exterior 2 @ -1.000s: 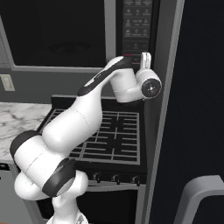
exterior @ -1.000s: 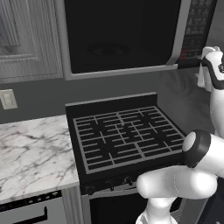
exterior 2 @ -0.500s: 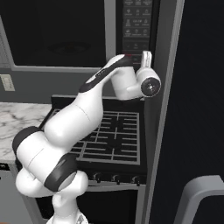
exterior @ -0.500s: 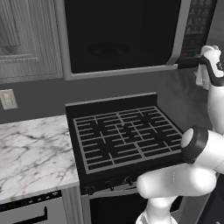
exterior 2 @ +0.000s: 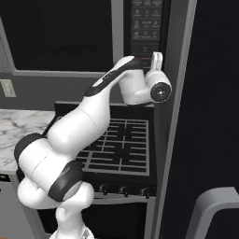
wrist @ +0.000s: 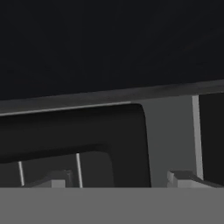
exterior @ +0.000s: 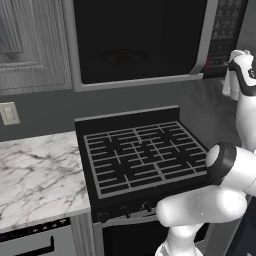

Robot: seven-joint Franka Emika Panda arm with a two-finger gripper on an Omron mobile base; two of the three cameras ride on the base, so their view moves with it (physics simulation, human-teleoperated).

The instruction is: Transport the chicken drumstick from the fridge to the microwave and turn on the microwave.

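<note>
Hand (exterior 2: 156, 60) raised slightly toward microwave (exterior: 140, 45) button panel (exterior 2: 145, 28) at its right edge, above stove (exterior: 142, 155); door closed, jaw spread indeterminate, drumstick location indeterminate.

The microwave (exterior: 135, 42) is cut off at the top edge of both base views, and its dark glass hides the interior. The button panel (exterior 2: 145, 25) markings are too small to read. The gripper's (wrist: 120, 179) fingertips barely clear the hand view's bottom; their spacing is unclear.
</note>
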